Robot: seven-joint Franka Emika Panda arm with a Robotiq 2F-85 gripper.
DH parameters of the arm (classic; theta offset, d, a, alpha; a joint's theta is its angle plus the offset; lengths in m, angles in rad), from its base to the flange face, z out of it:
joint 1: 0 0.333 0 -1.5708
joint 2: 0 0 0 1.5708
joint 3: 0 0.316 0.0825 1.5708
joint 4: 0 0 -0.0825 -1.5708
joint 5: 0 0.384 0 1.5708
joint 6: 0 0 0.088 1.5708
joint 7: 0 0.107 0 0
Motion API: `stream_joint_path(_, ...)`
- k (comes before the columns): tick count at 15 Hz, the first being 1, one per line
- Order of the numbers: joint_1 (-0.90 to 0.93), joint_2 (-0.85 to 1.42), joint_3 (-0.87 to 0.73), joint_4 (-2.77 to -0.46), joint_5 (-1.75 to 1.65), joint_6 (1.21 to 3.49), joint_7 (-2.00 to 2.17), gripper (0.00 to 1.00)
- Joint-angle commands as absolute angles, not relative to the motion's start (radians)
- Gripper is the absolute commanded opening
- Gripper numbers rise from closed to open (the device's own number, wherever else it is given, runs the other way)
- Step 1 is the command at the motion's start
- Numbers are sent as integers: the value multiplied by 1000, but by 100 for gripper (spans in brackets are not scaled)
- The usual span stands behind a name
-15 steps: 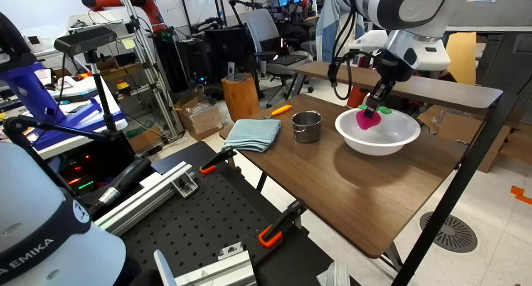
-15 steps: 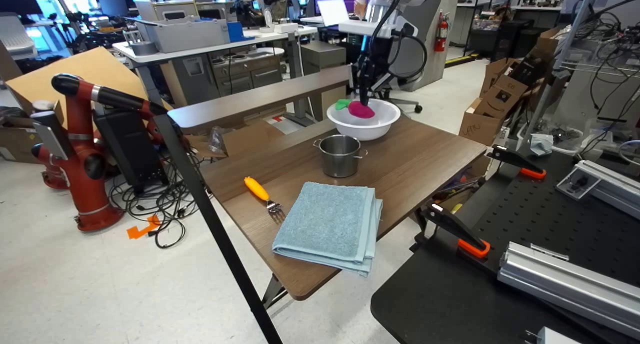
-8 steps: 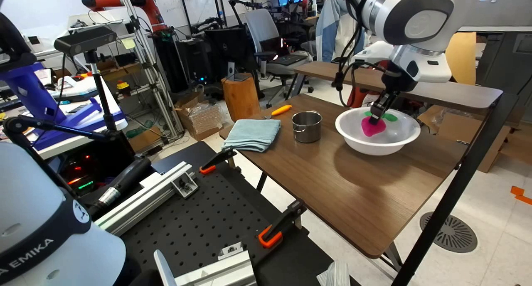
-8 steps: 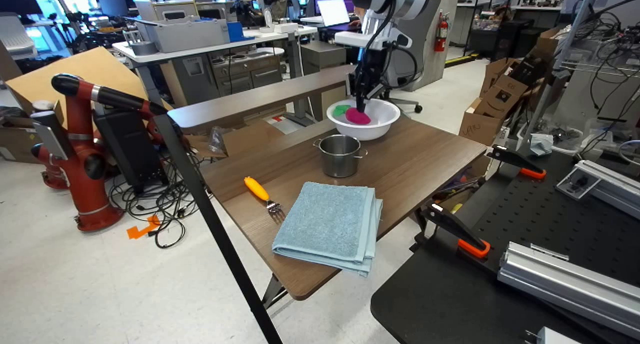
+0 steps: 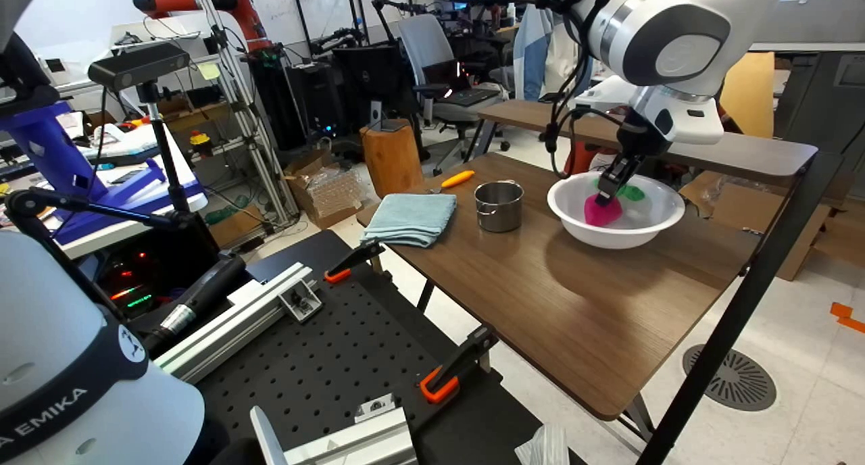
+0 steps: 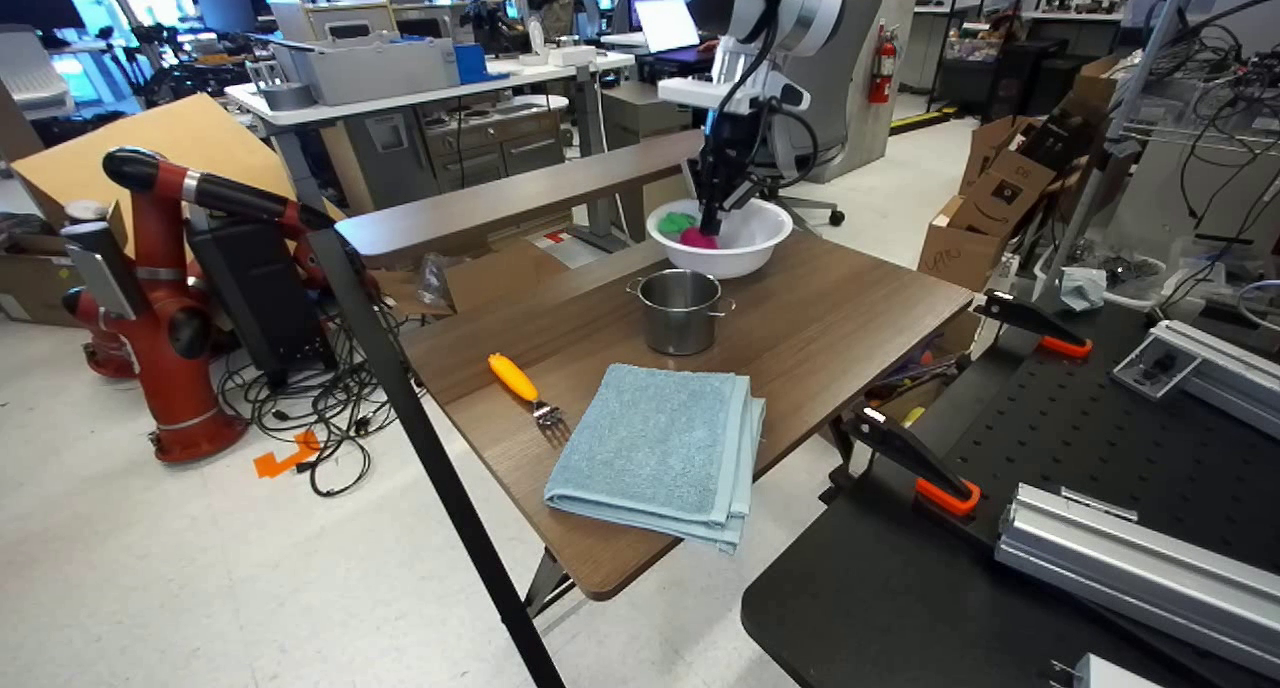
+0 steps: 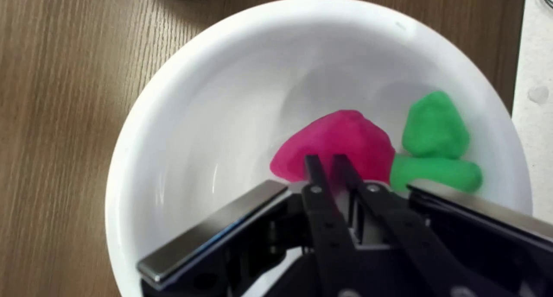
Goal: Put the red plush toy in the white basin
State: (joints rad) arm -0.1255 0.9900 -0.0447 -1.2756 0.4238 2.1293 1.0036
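Red plush toy (image 5: 601, 212), in an exterior view: pinkish-red body inside the white basin (image 5: 611, 239), green leaves (image 5: 631, 192) beyond it; slightly deeper than half a second ago.
Basin shift, in both exterior views: a small displacement over the table (image 5: 540, 323) within that half second, judged a nudge from the toy or fingertips; contact with wall or floor is therefore likely, and the placement nearly made.
Arm (image 5: 676, 49), in an exterior view: enters from the upper right, wrist bent downward, the gripper (image 5: 601, 199) slanting inside the rim with its tips at the toy.
Toy (image 6: 698, 238), in an exterior view: lower part hidden by the near rim, beyond the steel cup (image 6: 681, 313); the gripper leans slightly above it.
Fingers (image 7: 317, 178), in the wrist view: close together, a narrow strip of pink between them; starting to open, release under way.
Toy underside, in the wrist view: whether it bears on the basin floor cannot be told.
Remaining step: parting the fingers further, then a straight lift, lest the soft body cling.
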Motion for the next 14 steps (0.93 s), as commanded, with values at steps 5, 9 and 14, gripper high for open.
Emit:
stream_joint_path(5, -137, 1024, -30, -1192, 430, 2061, 1020, 73)
stream_joint_path(9, -146, 1000, -15, -1207, 441, 2064, 994, 99)
stream_joint_path(14, -150, 878, 4, -1317, 462, 2085, 924, 100)
